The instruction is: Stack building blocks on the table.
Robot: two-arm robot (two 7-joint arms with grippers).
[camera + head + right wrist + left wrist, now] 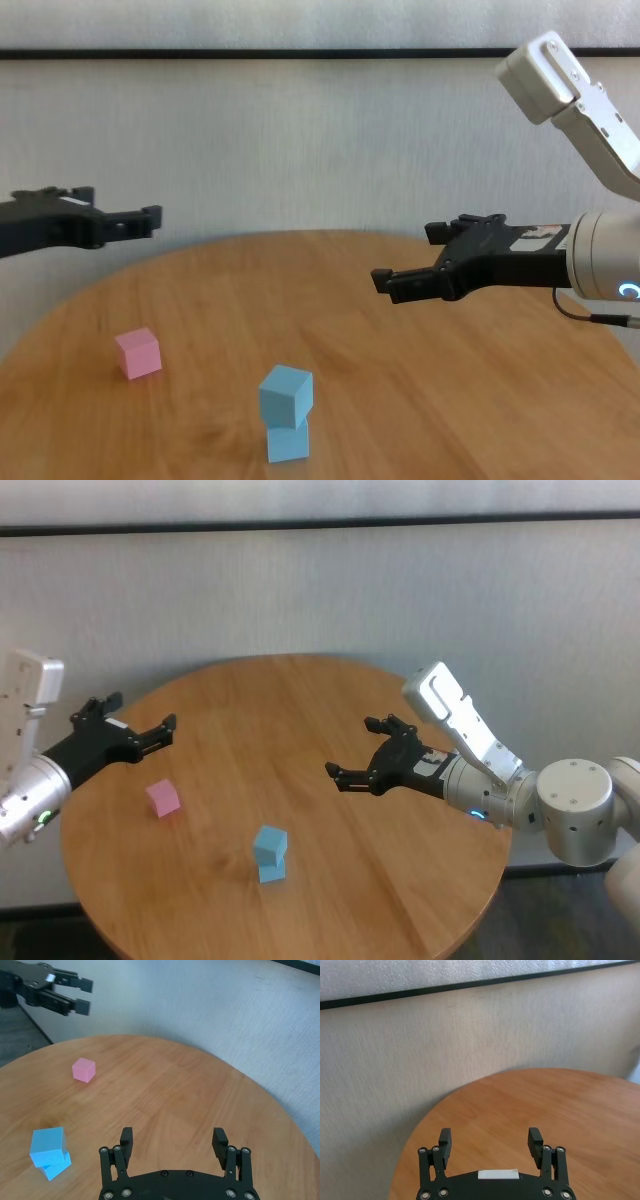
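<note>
While both pincers (162,729) (352,750) gape empty, round wooden table (400,880) fronts pale wall (300,590) — blocks (269,853) scattered.

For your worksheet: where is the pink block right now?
The pink block sits alone on the table's left side, left of the two stacked blue blocks.

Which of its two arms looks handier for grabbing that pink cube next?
Probably the left. The left gripper, open, hovers above the pink cube; the right gripper, also open, hangs farther off beyond the blue stack.
</note>
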